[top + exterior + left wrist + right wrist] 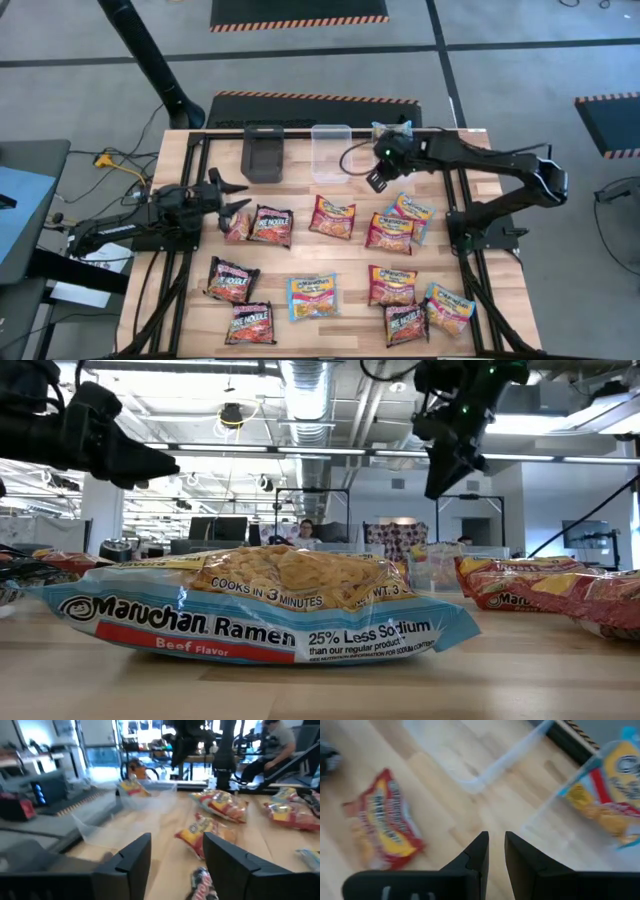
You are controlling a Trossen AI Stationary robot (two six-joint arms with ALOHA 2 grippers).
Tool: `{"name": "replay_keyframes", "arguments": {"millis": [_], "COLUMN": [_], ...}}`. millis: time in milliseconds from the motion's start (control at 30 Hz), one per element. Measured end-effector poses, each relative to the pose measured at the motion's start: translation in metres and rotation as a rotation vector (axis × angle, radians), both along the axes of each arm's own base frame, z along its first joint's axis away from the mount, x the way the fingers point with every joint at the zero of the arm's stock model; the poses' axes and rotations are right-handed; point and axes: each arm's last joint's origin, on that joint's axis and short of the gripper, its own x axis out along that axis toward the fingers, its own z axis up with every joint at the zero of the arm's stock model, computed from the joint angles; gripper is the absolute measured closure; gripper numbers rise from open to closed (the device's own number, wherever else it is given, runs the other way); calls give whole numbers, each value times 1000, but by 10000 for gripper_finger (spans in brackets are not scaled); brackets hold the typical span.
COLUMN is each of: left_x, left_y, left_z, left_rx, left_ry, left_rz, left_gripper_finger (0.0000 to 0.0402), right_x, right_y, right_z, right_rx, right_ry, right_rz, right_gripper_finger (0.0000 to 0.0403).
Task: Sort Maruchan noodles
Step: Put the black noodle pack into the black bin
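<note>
A wooden table [330, 275] carries scattered Maruchan noodles [313, 297] below a clear bin [331, 152]. Just left of it sits the black bin [263, 153]. The left gripper [232, 195], jaws wide and empty, hovers beside a dark packet [270, 226] lying rightward; the right gripper [377, 180], jaws narrow and empty, hangs by the clear bin.

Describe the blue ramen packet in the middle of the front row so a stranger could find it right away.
Start at the clear plastic bin on the wooden table's far edge and come straight toward the near edge. There lies a light blue and yellow flat plastic ramen packet. Its closest neighbours are dark or red; it is the only blue one lying alone.
</note>
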Motion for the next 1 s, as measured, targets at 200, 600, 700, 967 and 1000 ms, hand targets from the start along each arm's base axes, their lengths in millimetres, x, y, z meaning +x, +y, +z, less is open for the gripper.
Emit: {"name": "replay_keyframes", "arguments": {"millis": [200,600,700,967,1000], "left_x": [-1,-16,-14,11,14], "left_y": [-2,-8,-8,-1,0], "left_z": [13,74,89,110,111], "left_rx": [49,95,70,8,-2], "left_ry": [-108,-132,-61,219,243], "left_rz": [-61,-130,-131,-134,-134], "left_gripper_finger": [227,230,230,230,230], "right_x": [20,51,54,56,56], "right_y": [27,69,75,87,88], "right_z": [8,40,45,50,50], "right_rx": [-22,-228,-255,-299,-298], "right_ry": [-147,-494,-536,-579,-578], "right_rz": [90,404,437,503,505], "right_gripper_finger": [316,316,316,316,316]}}
